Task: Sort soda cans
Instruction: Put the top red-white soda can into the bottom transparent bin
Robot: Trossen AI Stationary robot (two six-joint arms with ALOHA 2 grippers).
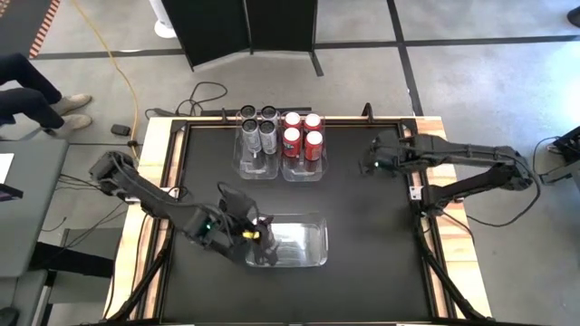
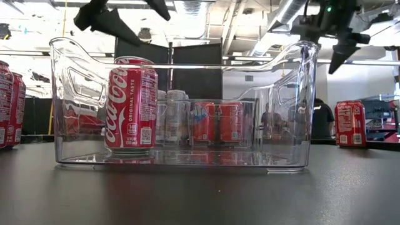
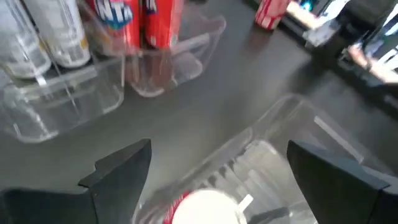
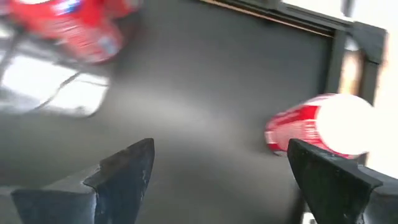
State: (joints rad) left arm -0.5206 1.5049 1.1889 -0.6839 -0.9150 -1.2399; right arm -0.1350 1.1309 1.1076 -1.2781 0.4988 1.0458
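Observation:
A red soda can [image 2: 130,106] stands upright inside the near clear bin [image 2: 281,112], its silver top [image 3: 202,210] below my left gripper [image 3: 217,155]. That gripper is open and hovers above the can [image 1: 258,237], clear of it in the low view. Two far bins hold upright silver cans [image 1: 258,129] and red cans [image 1: 303,134]. My right gripper [image 4: 217,155] is open, raised over the table's right part [image 1: 367,166]. A lone red can [image 4: 314,130] stands on the table ahead of it, near the right edge.
In the low view, more red cans [image 2: 9,103] stand at the picture's left edge and one red can [image 2: 350,123] at the right. A black metal frame [image 1: 430,235] borders the black table. A person's legs [image 1: 36,100] show beyond the far left corner.

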